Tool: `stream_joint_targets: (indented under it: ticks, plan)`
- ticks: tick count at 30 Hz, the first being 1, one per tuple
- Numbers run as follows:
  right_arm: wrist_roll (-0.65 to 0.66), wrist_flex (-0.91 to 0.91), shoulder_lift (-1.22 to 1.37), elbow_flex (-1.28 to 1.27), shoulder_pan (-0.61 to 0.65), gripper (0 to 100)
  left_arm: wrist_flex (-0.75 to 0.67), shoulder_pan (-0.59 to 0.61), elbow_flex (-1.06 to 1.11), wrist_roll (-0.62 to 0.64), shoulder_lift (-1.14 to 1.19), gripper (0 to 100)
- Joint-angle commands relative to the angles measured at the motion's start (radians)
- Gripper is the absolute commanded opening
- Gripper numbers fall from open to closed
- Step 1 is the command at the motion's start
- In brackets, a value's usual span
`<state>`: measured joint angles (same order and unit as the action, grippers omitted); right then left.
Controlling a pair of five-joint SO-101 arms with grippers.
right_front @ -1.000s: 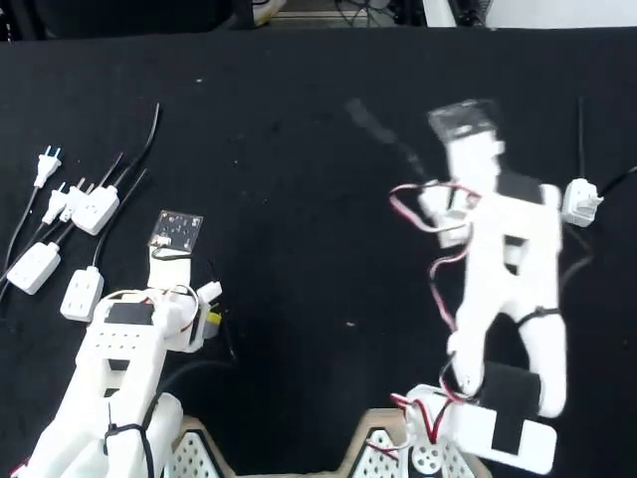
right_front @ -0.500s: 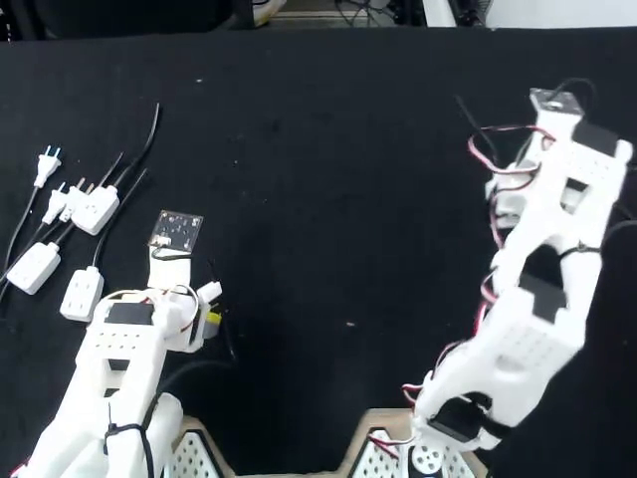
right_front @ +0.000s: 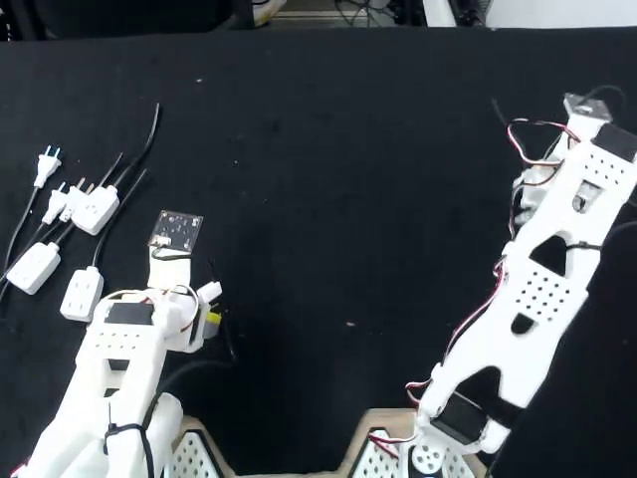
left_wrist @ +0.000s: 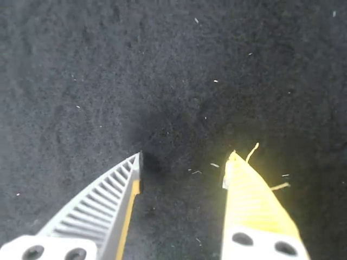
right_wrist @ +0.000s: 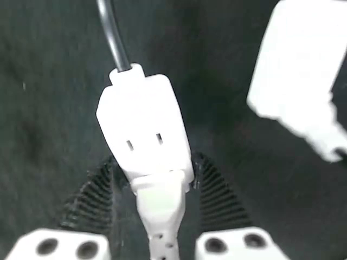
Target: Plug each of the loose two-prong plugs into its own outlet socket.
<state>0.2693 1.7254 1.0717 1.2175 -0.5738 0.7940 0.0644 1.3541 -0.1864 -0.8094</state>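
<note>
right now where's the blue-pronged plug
In the high view the plug lies near the table's far left edge, just beyond two more plugs and a socket.

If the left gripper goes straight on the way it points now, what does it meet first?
The bare black table, most likely. The left gripper points down at it, open, with nothing between. The distance is unclear.

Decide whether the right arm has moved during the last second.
Yes. The right arm has swung from the middle of the table toward its right edge, away from the left arm, which kept its place.
</note>
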Motion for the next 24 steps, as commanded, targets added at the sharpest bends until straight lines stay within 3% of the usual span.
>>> stream_joint_targets:
  ticks: [1, 9, 24]
  plan:
    - [-0.057, 0.018, 0.039, 0.213, -0.015, 1.1, -0.008, -0.002, -0.004, -0.002, -0.011, 25]
    - [-0.106, 0.009, 0.17, 0.343, 0.005, 1.1, -0.003, -0.002, -0.004, -0.002, -0.009, 25]
    - [-0.118, -0.112, 0.24, 0.352, 0.005, 1.1, -0.006, -0.001, 0.008, -0.002, -0.011, 25]
